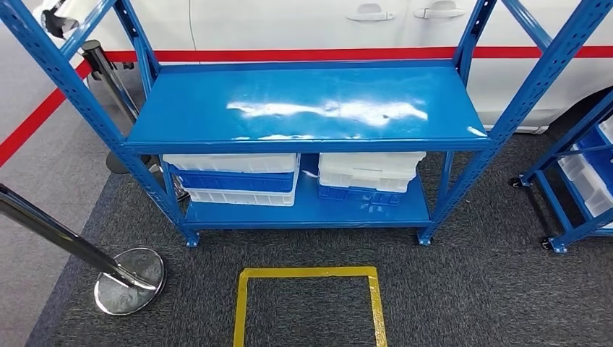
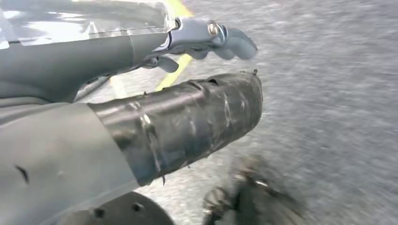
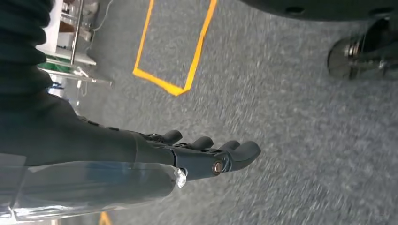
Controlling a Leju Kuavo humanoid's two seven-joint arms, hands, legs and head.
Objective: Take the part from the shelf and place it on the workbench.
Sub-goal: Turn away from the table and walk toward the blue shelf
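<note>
A blue metal shelf (image 1: 303,108) stands straight ahead in the head view, its top board glossy with glare. On its lower board sit stacked white and blue bins, one stack at the left (image 1: 231,178) and one at the right (image 1: 370,173); what they hold is hidden. My left hand (image 2: 187,93) hangs over grey carpet with its taped thumb apart from the fingers and nothing in it. My right hand (image 3: 187,154) also hangs over the carpet, its fingers stretched out and holding nothing.
A yellow tape square (image 1: 309,273) marks the carpet in front of the shelf. A chrome stanchion base (image 1: 130,280) with its leaning post stands at the near left. A second blue shelf (image 1: 578,181) on wheels is at the right. A white car (image 1: 325,25) is behind.
</note>
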